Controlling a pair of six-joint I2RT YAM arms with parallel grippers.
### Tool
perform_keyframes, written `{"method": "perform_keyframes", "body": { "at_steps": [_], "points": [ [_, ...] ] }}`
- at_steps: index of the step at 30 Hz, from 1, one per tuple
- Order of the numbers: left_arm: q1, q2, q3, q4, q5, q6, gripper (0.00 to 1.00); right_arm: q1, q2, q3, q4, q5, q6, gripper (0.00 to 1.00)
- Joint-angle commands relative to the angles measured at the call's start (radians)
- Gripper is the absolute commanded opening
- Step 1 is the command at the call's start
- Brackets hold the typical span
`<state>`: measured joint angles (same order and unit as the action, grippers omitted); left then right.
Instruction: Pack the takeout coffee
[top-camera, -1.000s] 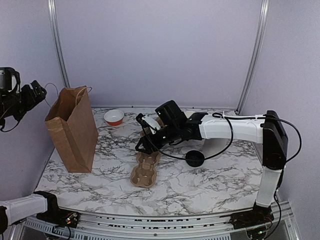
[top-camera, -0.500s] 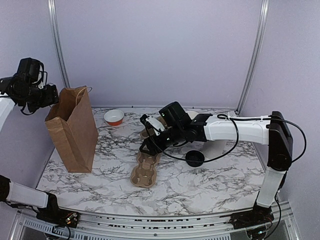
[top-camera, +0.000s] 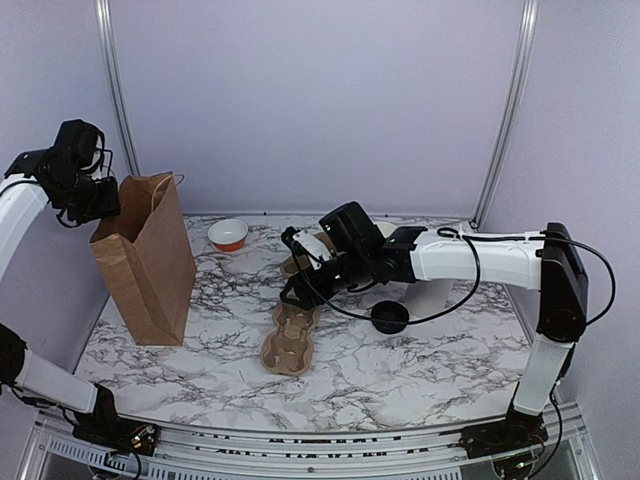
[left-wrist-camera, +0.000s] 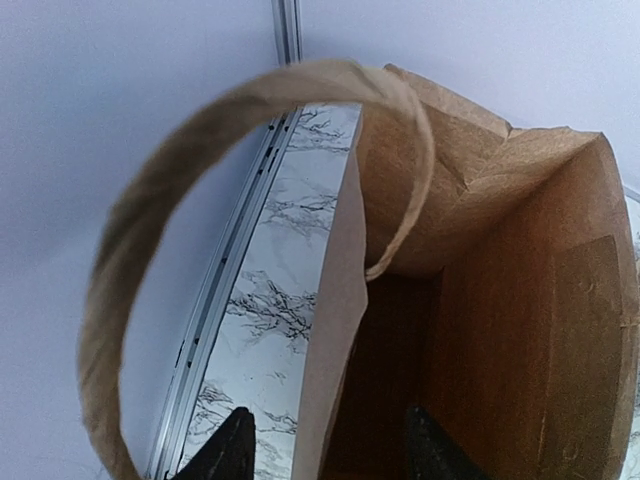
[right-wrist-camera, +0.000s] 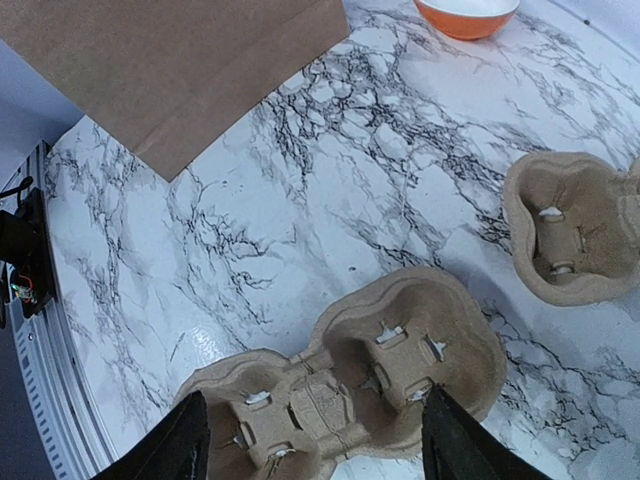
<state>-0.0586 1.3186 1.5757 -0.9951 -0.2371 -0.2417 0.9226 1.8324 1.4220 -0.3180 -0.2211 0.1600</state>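
Brown paper bag (left-wrist-camera: 490, 330): its near wall sits between the fingers of the left gripper (left-wrist-camera: 328, 452), half spread and not pinching yet, so I'd nip just that wall, clear of the handle loop (left-wrist-camera: 250, 110), keeping the mouth open. Right gripper (right-wrist-camera: 315, 440) hangs spread and empty over the cup carrier (right-wrist-camera: 400, 350); black lid (top-camera: 390, 317) lies near the carrier, cup I can't spot.

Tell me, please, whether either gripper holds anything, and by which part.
Nothing is held: left gripper straddles the brown paper bag's rim unclamped; right gripper hangs open above the brown pulp cup carrier.
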Motion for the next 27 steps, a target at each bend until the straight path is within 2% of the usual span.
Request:
{"method": "perform_keyframes", "body": {
  "at_steps": [1, 9, 16, 22, 27],
  "points": [
    [0.003, 0.013, -0.003, 0.016, -0.014, 0.023, 0.46, -0.004, -0.038, 0.001, -0.018, 0.025, -0.020, 0.70],
    [0.004, 0.018, -0.040, 0.051, 0.007, 0.039, 0.26, -0.004, -0.040, 0.008, -0.037, 0.044, -0.053, 0.70],
    [0.002, 0.006, -0.024, 0.061, 0.048, 0.062, 0.00, -0.004, -0.071, -0.001, -0.035, 0.089, -0.096, 0.70],
    [-0.055, -0.022, 0.019, 0.072, 0.118, 0.108, 0.00, 0.006, -0.095, -0.007, -0.031, 0.166, -0.152, 0.69],
    [-0.131, -0.031, 0.047, 0.072, 0.121, 0.146, 0.00, 0.017, -0.136, -0.033, 0.012, 0.219, -0.211, 0.69]
  ]
}}
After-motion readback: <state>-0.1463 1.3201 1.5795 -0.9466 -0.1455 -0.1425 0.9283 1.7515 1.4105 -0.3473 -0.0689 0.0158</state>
